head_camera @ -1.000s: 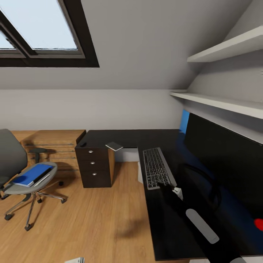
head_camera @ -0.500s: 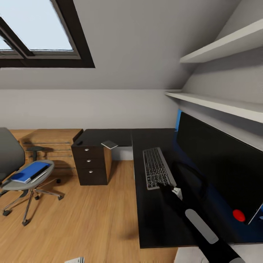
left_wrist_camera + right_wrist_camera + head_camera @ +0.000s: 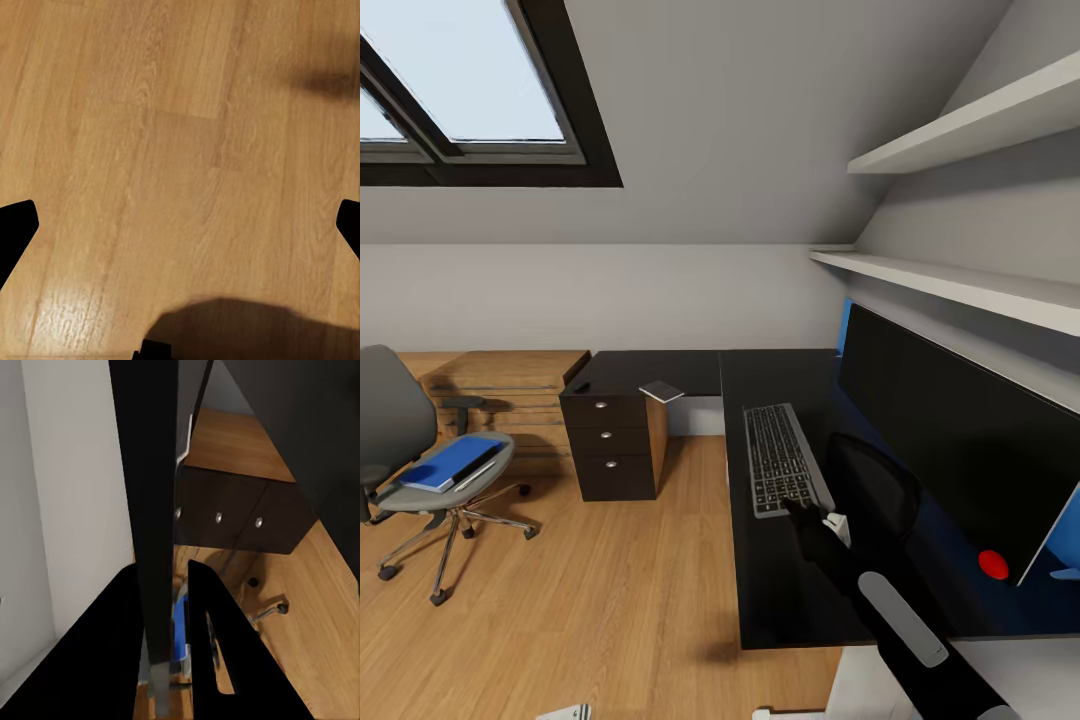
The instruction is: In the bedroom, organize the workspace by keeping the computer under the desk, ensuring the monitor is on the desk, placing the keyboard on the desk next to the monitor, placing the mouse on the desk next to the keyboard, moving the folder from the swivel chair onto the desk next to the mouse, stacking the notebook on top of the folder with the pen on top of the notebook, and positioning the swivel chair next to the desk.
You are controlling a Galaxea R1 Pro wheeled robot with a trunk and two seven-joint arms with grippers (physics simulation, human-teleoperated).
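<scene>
The silver keyboard (image 3: 778, 458) is held up lengthwise over the black desk (image 3: 775, 595), in front of the wide black monitor (image 3: 945, 430). My right gripper (image 3: 800, 508) is at the keyboard's near end. In the right wrist view this gripper (image 3: 163, 570) is shut on the keyboard (image 3: 150, 472), seen edge-on. The grey notebook (image 3: 662, 391) and a small dark mouse (image 3: 581, 386) rest on the desk's far wing. The blue folder (image 3: 452, 463) lies on the swivel chair (image 3: 390, 420), out on the floor. My left gripper (image 3: 180, 225) hangs open over bare floor. The pen lies beside the folder; the computer is out of view.
A black three-drawer unit (image 3: 615, 450) stands under the desk's far wing, with a wooden chest (image 3: 510, 385) beside it. White shelves (image 3: 960, 285) run along the wall above the monitor. Wooden floor (image 3: 610, 590) lies between the chair and the desk.
The whole head view has shifted, so the camera moved: more of the desk's near end and the monitor's lower corner show. My right gripper stays on the keyboard's near end.
</scene>
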